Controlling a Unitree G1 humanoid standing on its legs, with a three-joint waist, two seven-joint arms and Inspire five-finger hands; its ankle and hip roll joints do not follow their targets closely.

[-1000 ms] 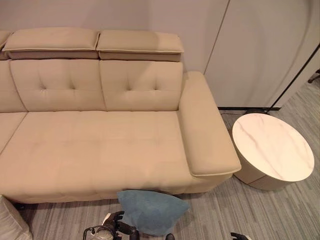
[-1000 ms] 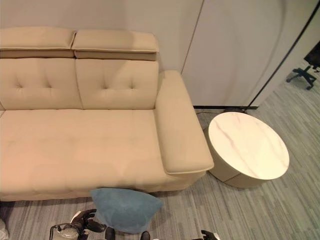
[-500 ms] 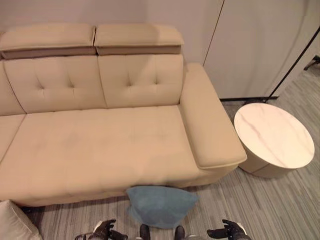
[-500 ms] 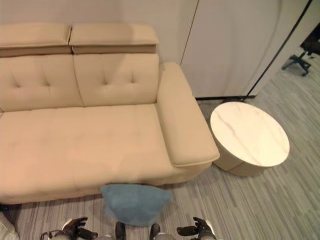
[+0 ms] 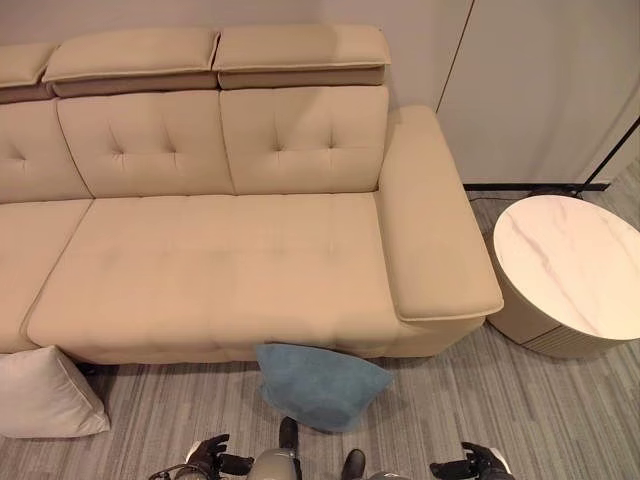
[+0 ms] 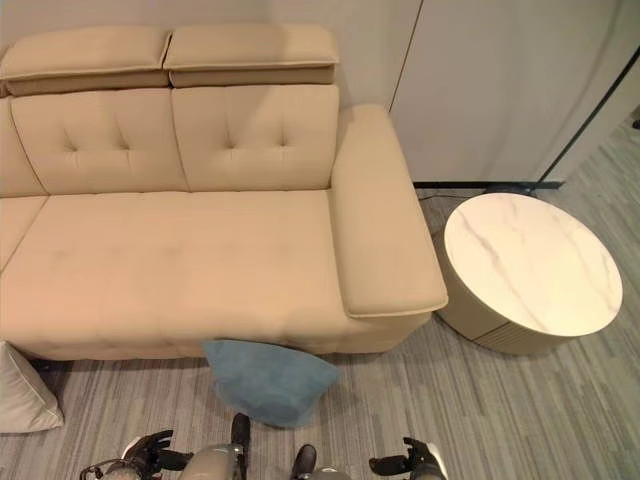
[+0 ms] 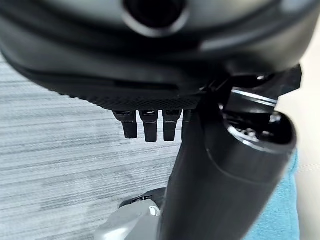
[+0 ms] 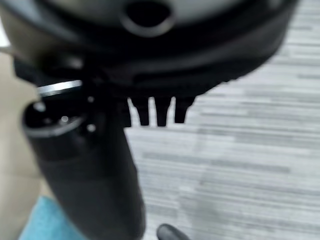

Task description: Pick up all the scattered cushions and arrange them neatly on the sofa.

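Note:
A blue cushion (image 5: pixel 320 385) lies on the floor, leaning against the front of the beige sofa (image 5: pixel 220 270). A white cushion (image 5: pixel 45 395) lies on the floor by the sofa's front, further to the left. My left hand (image 5: pixel 208 458) hangs low, short of the blue cushion and to its left, with straight fingers and nothing in it. My right hand (image 5: pixel 472 464) hangs just as low to the cushion's right, also open and empty. The left wrist view catches an edge of the blue cushion (image 7: pixel 287 210) past the thumb.
A round marble-topped side table (image 5: pixel 575 265) stands just right of the sofa's armrest (image 5: pixel 435 235). Grey striped carpet (image 5: pixel 170 420) covers the floor in front. A pale wall with panels (image 5: pixel 540 90) rises behind the sofa and table.
The whole picture has shifted as the camera moved, so the white cushion now shows more fully at the left. Both hands stay low and empty; the blue cushion lies where it was.

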